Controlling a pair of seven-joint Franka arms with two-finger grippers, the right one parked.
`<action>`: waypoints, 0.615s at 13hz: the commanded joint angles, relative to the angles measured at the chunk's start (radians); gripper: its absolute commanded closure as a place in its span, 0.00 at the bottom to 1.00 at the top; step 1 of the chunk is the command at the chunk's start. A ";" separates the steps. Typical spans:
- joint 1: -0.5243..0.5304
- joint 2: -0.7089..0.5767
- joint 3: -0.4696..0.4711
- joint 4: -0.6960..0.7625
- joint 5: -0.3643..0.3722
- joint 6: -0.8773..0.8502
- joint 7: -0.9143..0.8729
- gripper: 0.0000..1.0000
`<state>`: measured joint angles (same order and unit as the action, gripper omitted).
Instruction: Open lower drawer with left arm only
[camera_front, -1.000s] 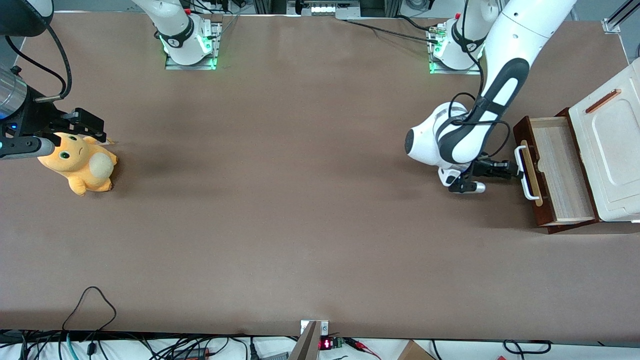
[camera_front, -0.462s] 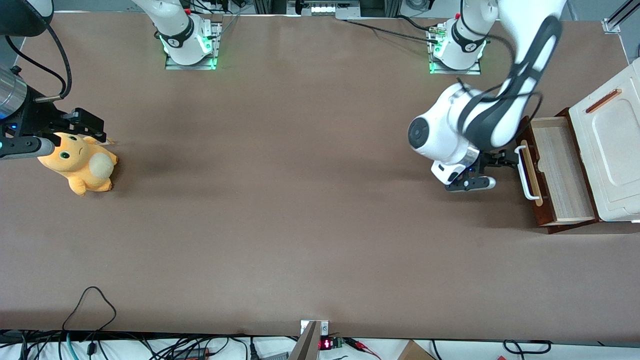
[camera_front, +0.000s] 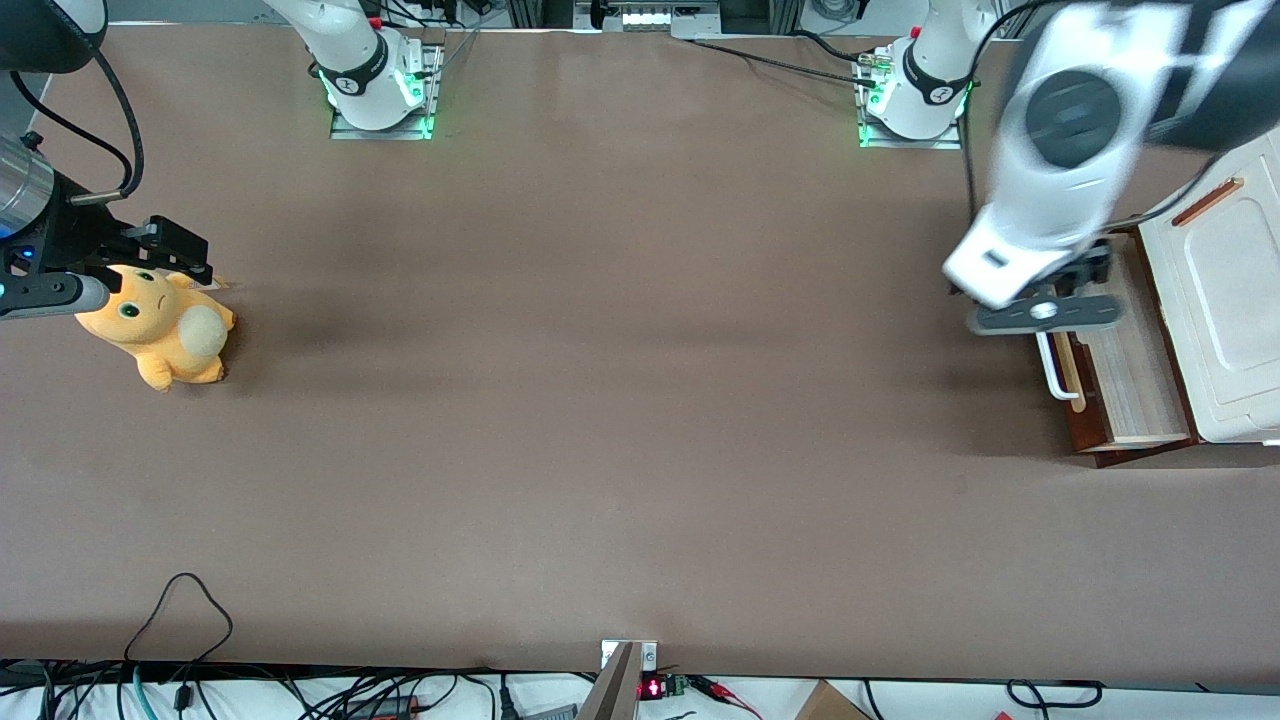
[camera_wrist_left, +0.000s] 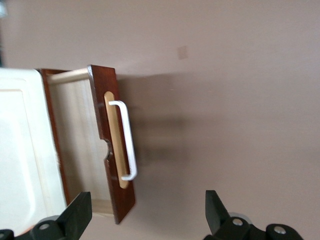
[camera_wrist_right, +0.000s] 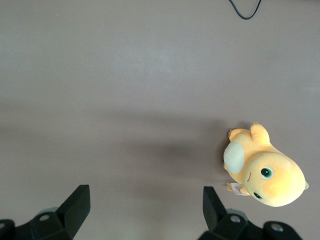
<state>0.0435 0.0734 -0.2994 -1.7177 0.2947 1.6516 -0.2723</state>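
Observation:
The lower drawer (camera_front: 1125, 395) of dark reddish-brown wood stands pulled out of the white cabinet (camera_front: 1228, 300), its pale wood inside showing. Its white bar handle (camera_front: 1053, 378) is free. The left arm (camera_front: 1070, 130) is raised high above the drawer's front, and its gripper (camera_front: 1086, 272) hangs well above the drawer, touching nothing. In the left wrist view the drawer front (camera_wrist_left: 112, 150) and handle (camera_wrist_left: 128, 141) lie far below the gripper (camera_wrist_left: 148, 215). Its black fingers (camera_wrist_left: 79, 214) are spread wide and open, with nothing between them.
The cabinet's white top carries a small copper-coloured strip (camera_front: 1206, 201). An orange plush toy (camera_front: 160, 325) lies at the parked arm's end of the table. Both arm bases (camera_front: 905, 95) stand along the table edge farthest from the front camera.
The left arm has let go of the handle and risen, swinging up over the drawer toward the cabinet. The drawer stays pulled out where it was.

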 joint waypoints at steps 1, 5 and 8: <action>0.021 -0.035 0.101 0.042 -0.219 -0.003 0.172 0.00; 0.052 -0.073 0.154 0.038 -0.336 0.007 0.306 0.00; 0.053 -0.072 0.154 0.040 -0.347 0.007 0.301 0.00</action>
<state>0.0922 0.0152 -0.1463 -1.6777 -0.0210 1.6542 0.0066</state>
